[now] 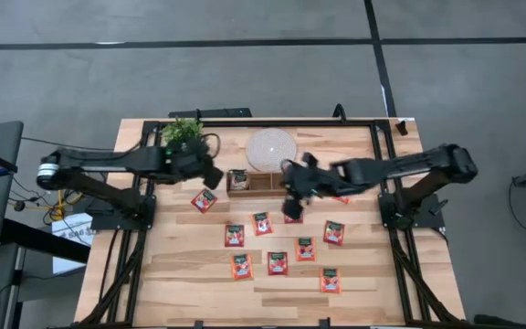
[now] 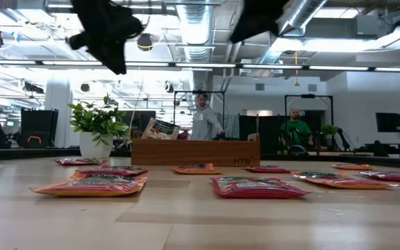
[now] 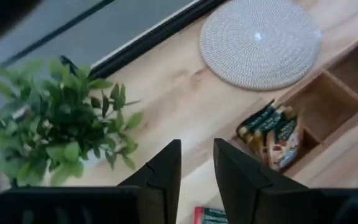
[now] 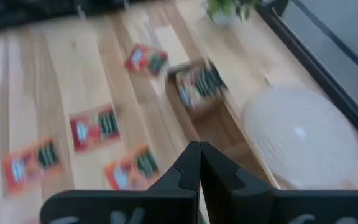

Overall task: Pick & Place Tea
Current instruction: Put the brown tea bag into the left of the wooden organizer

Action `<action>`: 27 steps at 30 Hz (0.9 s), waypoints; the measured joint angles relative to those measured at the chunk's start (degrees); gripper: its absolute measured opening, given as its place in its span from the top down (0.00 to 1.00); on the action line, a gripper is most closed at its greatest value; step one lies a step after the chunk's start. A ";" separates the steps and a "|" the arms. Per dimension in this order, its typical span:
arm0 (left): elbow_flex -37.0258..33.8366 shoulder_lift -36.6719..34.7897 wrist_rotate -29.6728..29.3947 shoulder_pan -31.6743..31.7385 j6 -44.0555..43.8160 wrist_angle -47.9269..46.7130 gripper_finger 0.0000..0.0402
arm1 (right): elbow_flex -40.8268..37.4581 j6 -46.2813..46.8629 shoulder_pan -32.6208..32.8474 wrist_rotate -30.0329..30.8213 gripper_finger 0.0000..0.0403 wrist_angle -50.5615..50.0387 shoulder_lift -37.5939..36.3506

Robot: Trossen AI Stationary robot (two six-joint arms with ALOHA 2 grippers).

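Observation:
Several red-orange tea sachets (image 1: 278, 263) lie flat on the wooden table, and they also show in the low view (image 2: 89, 185). A few more sachets (image 3: 277, 132) stand in the left compartment of the brown wooden tray (image 1: 265, 182). My left gripper (image 3: 197, 158) is open and empty, raised above the table between the plant and the tray's left end (image 1: 210, 172). My right gripper (image 4: 199, 152) is shut and empty, raised near the tray's right part, above a sachet (image 1: 293, 216).
A potted green plant (image 1: 183, 134) stands at the far left and a round white woven disc (image 1: 270, 149) lies behind the tray. A black frame (image 1: 373, 123) runs along the table's far and side edges. People stand in the room beyond the table (image 2: 203, 121).

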 joint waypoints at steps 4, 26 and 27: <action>-5.24 -7.54 1.65 -1.37 -4.43 0.11 0.78 | 0.09 -0.34 -5.48 -8.34 1.00 7.54 5.36; -10.26 -19.00 -3.28 -5.33 -6.64 3.76 0.78 | 11.37 -1.95 -17.88 -18.94 1.00 4.80 24.95; -10.27 -18.99 -3.36 -5.33 -6.97 3.83 0.78 | 11.36 -2.11 -18.30 -18.96 1.00 4.66 24.95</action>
